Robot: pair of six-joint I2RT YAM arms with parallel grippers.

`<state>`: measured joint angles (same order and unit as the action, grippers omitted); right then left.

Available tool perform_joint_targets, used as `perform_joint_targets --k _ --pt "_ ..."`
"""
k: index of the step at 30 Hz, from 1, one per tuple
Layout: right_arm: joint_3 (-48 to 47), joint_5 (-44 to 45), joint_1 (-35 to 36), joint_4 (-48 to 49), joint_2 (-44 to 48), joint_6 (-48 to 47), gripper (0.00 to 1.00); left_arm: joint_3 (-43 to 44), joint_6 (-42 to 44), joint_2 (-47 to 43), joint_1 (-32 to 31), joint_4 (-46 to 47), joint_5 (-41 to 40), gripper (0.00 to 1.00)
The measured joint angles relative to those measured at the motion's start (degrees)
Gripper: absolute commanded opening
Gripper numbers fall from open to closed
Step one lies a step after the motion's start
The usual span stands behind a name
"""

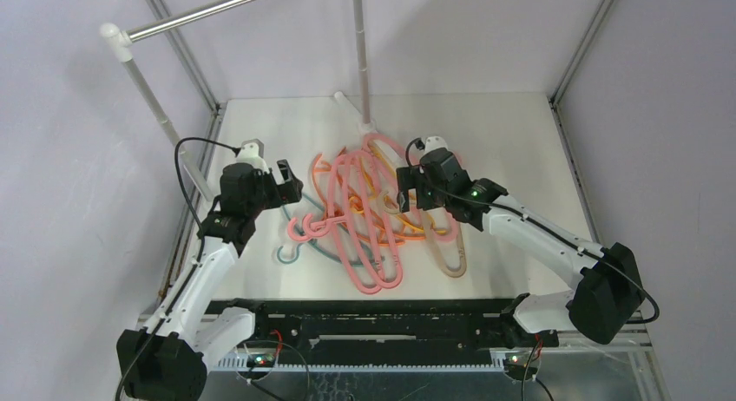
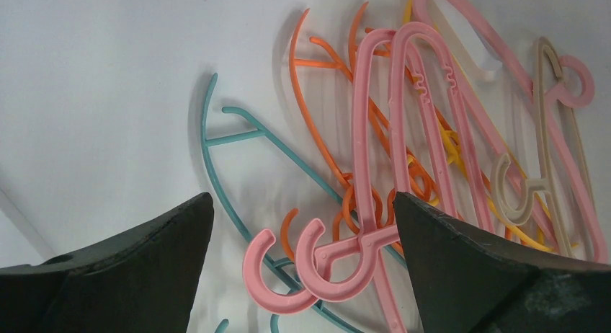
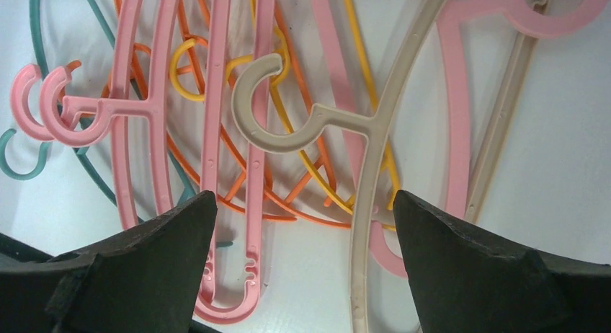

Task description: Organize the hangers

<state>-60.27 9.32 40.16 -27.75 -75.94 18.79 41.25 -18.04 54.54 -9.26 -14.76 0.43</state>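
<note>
The hangers [image 1: 369, 210] lie in a tangled pile at the middle of the white table: mostly pink, with orange [image 1: 318, 168], a teal one [image 2: 216, 174] at the left and a beige one [image 3: 367, 167] at the right. My left gripper [image 1: 291, 186] hovers open at the pile's left edge; in the left wrist view two pink hooks [image 2: 251, 269] lie below, between its fingers [image 2: 144, 261]. My right gripper [image 1: 408, 193] hovers open over the pile's right half, above the beige hanger's arm and a pink hanger's end [image 3: 245, 275]. Neither gripper holds anything.
A silver metal rail [image 1: 208, 15] on white posts [image 1: 152, 97] stands at the back left, with a second post [image 1: 360, 54] behind the pile. Bare table [image 1: 521, 141] lies right of the hangers. Metal frame bars run along both table sides.
</note>
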Motion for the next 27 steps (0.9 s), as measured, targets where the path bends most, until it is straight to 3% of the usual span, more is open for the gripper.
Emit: perform_joint_targets --k 5,7,15,27 --pt "0.4 0.7 0.0 0.5 0.3 -0.5 0.99 0.0 0.0 0.0 0.0 -0.2 0.0 1.00" --pt "1.7 0.7 -0.1 1.2 1.0 -0.9 0.95 0.0 0.0 0.0 -0.1 -0.6 0.0 1.00" --pt "4.5 -2.2 -2.3 1.5 -1.4 -2.3 0.49 0.0 0.0 0.0 -0.1 -1.3 0.0 1.00" --pt "7.9 -5.8 -3.8 2.3 -11.3 -2.1 0.50 0.0 0.0 -1.1 -0.1 -2.6 -0.3 1.00"
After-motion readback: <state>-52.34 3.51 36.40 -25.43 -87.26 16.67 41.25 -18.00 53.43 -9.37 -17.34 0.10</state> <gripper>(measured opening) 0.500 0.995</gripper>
